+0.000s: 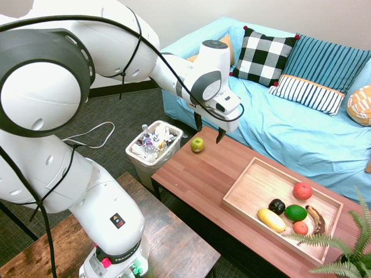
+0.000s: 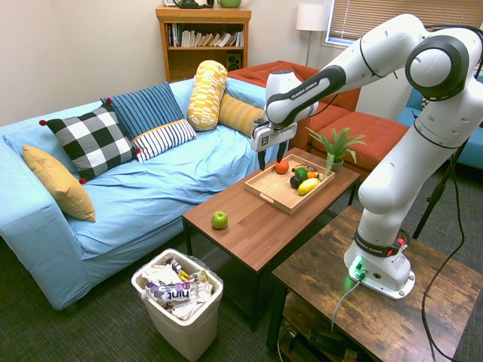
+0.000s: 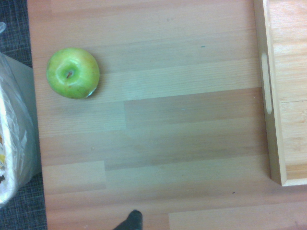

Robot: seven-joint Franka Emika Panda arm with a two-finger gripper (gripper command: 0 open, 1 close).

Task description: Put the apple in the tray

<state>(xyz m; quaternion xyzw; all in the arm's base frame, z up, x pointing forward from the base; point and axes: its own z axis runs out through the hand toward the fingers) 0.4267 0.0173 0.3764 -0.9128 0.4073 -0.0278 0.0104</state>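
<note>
Wrist view cuts off the tray (image 3: 295, 96) beyond its handle slot (image 3: 266, 84).

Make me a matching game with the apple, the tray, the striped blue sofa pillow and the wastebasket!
Things:
1. Apple
2. Tray
3. Blue striped pillow
4. Wastebasket

Clues:
A. Stands on the floor, stuffed with trash
B. Green, alone near one end of the table
C. Leans against the back of the sofa
D. Light wood, holding several fruits

Right pairs: 1-B, 2-D, 3-C, 4-A
</note>
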